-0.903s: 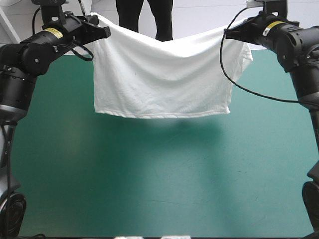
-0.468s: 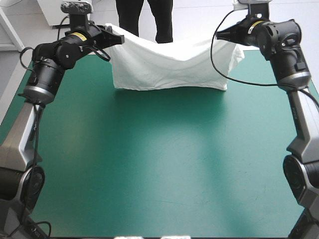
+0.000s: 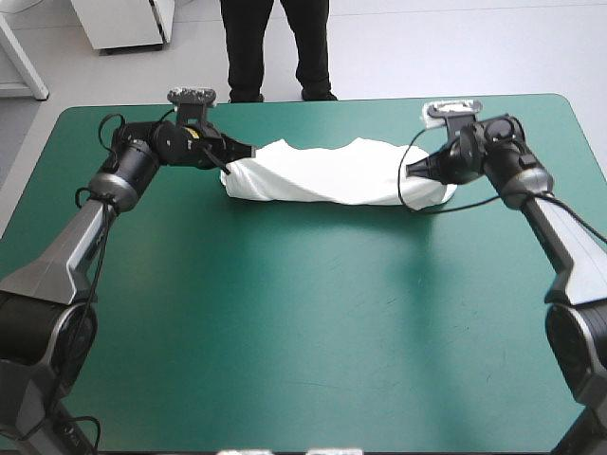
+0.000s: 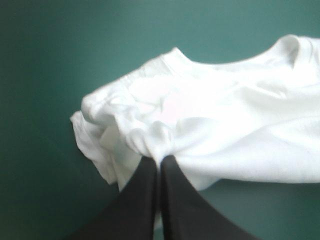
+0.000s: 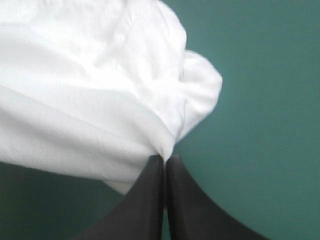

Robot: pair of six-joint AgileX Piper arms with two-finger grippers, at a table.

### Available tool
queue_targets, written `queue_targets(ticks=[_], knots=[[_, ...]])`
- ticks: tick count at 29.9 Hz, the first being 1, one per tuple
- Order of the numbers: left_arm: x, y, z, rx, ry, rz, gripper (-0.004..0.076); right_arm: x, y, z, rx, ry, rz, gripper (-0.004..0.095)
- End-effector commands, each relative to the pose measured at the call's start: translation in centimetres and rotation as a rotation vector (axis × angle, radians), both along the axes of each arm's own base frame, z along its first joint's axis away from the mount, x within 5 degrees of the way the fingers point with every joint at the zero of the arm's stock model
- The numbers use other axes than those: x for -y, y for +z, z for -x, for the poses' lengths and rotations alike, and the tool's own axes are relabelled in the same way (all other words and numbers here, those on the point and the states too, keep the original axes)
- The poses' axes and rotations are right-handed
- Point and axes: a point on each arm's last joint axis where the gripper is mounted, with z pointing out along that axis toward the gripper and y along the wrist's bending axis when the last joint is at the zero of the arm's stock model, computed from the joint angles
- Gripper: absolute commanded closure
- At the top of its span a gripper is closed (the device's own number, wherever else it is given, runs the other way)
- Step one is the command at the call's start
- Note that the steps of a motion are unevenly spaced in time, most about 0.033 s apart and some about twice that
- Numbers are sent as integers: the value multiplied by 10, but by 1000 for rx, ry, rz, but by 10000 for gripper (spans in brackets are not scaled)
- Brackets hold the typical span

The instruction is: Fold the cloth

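Observation:
The white T-shirt (image 3: 337,173) hangs from both my grippers over the teal-green cover, near the table's far edge. My left gripper (image 3: 248,152) is shut on its left end, well above the table. My right gripper (image 3: 411,171) is shut on its right end. In the left wrist view the black fingers (image 4: 145,192) meet in a point, pinching a bunched fold of the T-shirt (image 4: 220,130). The right wrist view shows the same: my fingers (image 5: 186,205) pressed together with a tuck of the T-shirt (image 5: 85,100) caught at their tips.
The table's far edge (image 3: 313,100) runs close behind the T-shirt. A wide stretch of bare teal-green cover (image 3: 313,322) reaches from the T-shirt to the near edge.
Earlier the T-shirt hung stretched between both raised grippers. Both arms have since come down and forward, and the T-shirt now hangs lower over the table, still held at both ends.

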Motion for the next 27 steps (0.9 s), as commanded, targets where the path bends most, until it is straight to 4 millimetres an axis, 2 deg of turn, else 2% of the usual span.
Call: queue_targets(ticks=[1, 7, 12, 19, 23, 27], knots=[[6, 29, 42, 141, -7, 57, 734, 10, 23, 38, 142, 19, -2, 925], [10, -4, 104, 46, -23, 74, 734, 17, -3, 75, 59, 20, 7, 925], [-2, -48, 144, -110, -4, 53, 734, 19, -28, 96, -49, 10, -1, 925], [-14, -80, 184, -269, -6, 16, 734, 20, -64, 130, -184, -9, -64, 925], [-19, -90, 200, -321, -5, 5, 734, 20, -71, 149, -207, -8, -101, 925], [-20, -92, 206, -369, -11, -4, 733, 20, -71, 157, -225, 8, -103, 925]])
